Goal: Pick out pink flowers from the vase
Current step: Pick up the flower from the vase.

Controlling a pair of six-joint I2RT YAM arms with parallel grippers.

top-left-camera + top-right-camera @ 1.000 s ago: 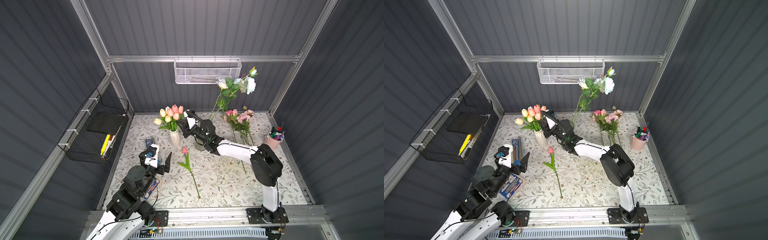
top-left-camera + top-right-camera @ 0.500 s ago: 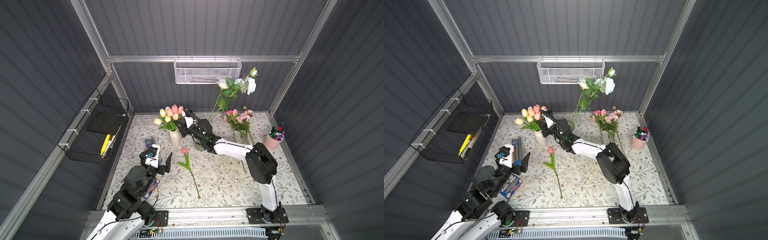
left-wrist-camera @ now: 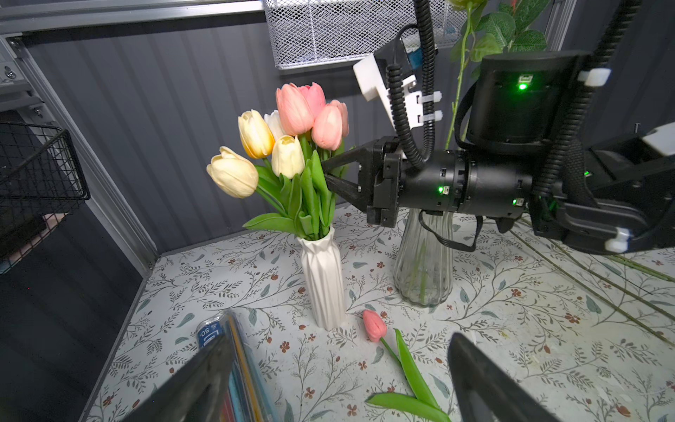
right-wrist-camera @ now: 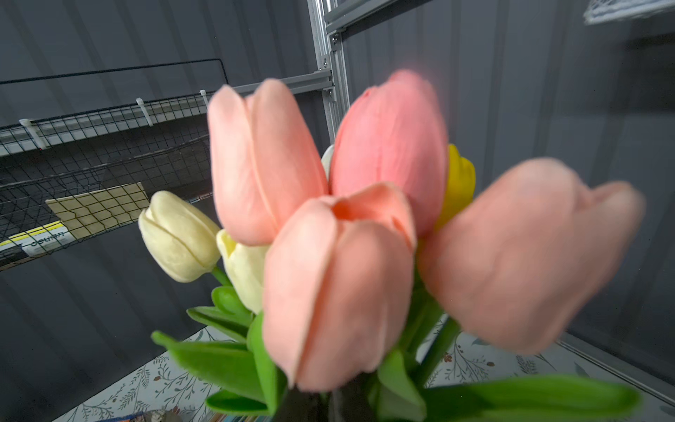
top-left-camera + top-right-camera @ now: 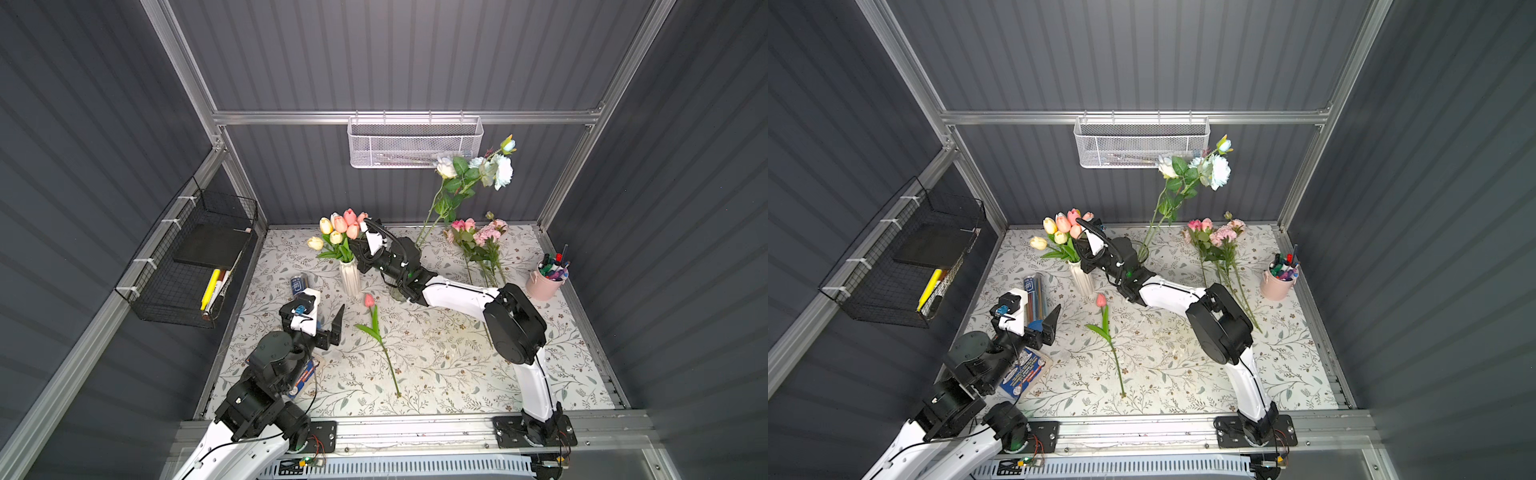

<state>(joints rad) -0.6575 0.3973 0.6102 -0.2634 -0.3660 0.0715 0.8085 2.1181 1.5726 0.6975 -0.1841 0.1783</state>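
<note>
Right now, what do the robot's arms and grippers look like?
Both look alike: the right arm and left arm have smooth white links between bulky round black joints. The right gripper and left gripper are black, with two tapering fingers. A ribbed black cable runs along the right wrist, fastened to a white bracket; small green lights glow there.
</note>
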